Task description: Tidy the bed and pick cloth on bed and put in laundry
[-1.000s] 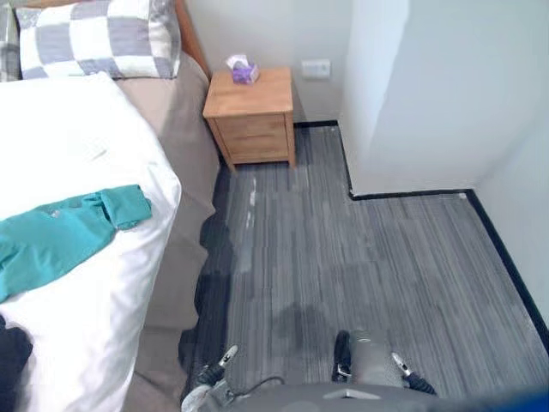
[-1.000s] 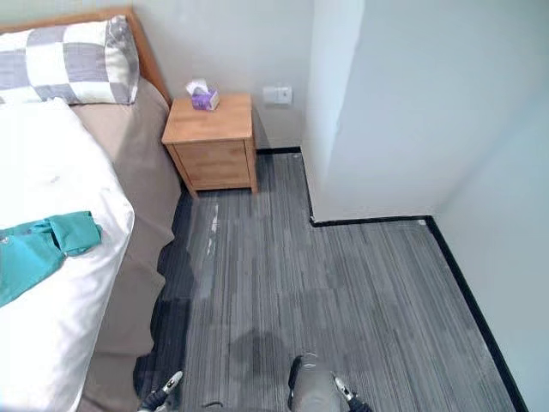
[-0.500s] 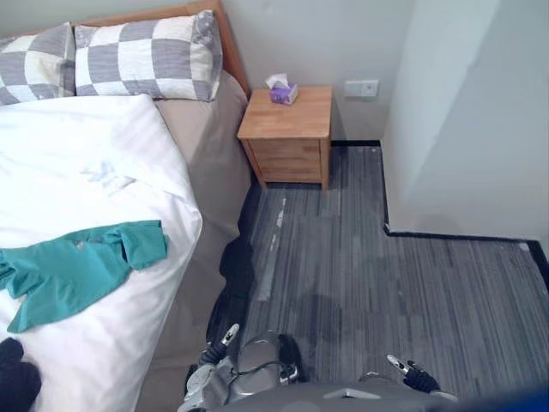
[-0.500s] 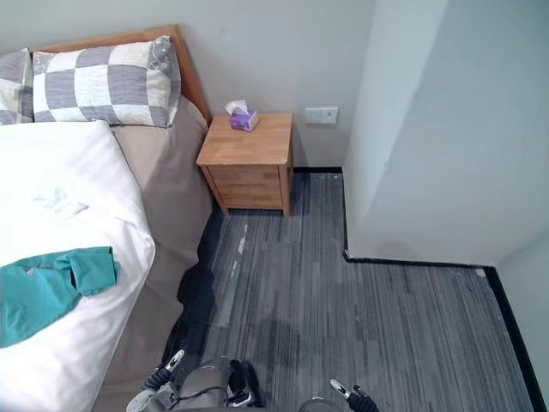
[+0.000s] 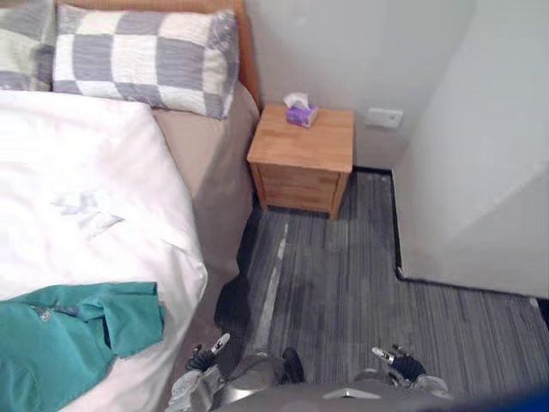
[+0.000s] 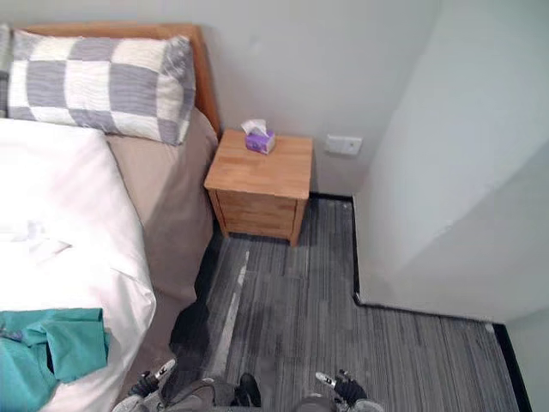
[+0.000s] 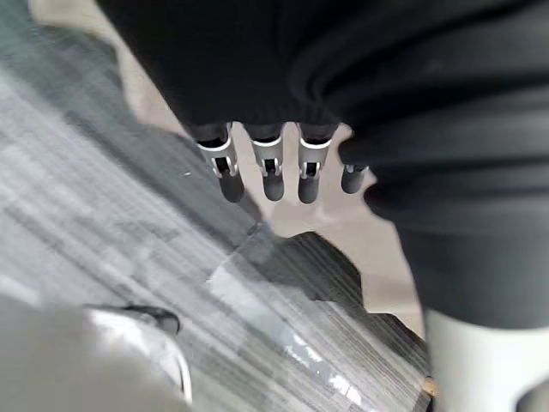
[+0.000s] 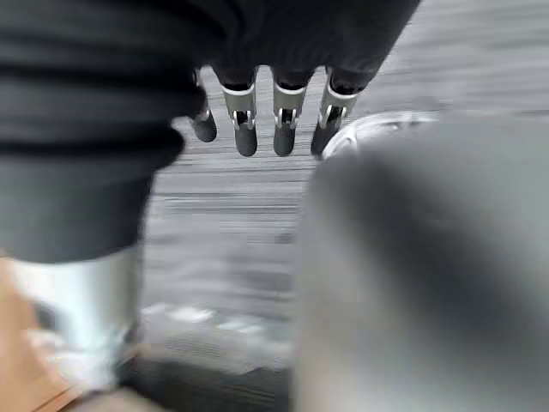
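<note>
left hand (image 7: 268, 159) still open — view moved forward

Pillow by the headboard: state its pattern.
Grey-and-white checked pillow; best in right eye view.

- The left hand (image 5: 204, 356) hangs low at the robot's left side, at the bottom of the head views, and holds nothing.
- In the left wrist view its fingers (image 7: 273, 172) run straight out in a row from under the dark ribbed cover, dark tips level and slightly apart.
- The right hand (image 5: 396, 360) hangs low at the robot's right side, level with the left, and holds nothing.
- Its fingers (image 8: 245, 129) are likewise straight, side by side, touching nothing.
</note>
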